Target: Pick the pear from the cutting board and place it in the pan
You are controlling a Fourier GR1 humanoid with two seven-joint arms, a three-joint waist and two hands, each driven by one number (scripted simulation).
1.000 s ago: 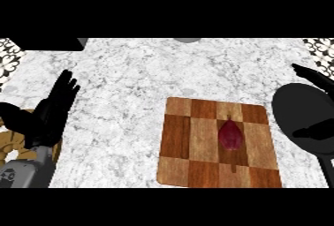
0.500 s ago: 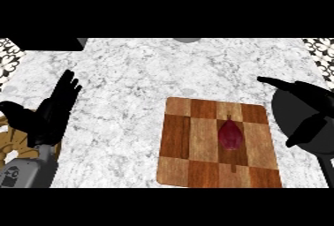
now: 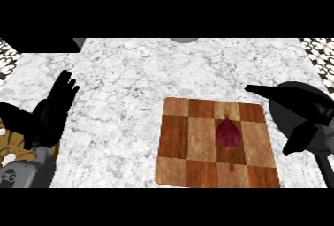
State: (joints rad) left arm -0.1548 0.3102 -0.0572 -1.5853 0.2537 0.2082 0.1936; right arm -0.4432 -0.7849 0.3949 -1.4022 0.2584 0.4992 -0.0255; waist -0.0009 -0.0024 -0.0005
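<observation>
A dark red pear [image 3: 228,133] lies on the wooden cutting board [image 3: 179,145], right of the board's middle. The black pan [image 3: 282,121] sits just past the board's right edge, its handle [image 3: 324,165] pointing toward me. My right hand [image 3: 303,99] hovers over the pan, open, with fingers [image 3: 256,90] stretched left over the board's far right corner and the thumb [image 3: 297,141] hanging down. It is apart from the pear. At the left edge my left hand [image 3: 52,110] rests open, fingers up, holding nothing.
The white marble counter [image 3: 130,79] spreads around the board. A black object [image 3: 39,44] fills the far left corner and a small grey round thing [image 3: 184,39] shows at the far edge. Patterned tiles [image 3: 318,50] border both far corners.
My right hand has moved left from the right edge, over the pan, until its fingers reach the board's far right corner. The pear and my left hand have not moved.
</observation>
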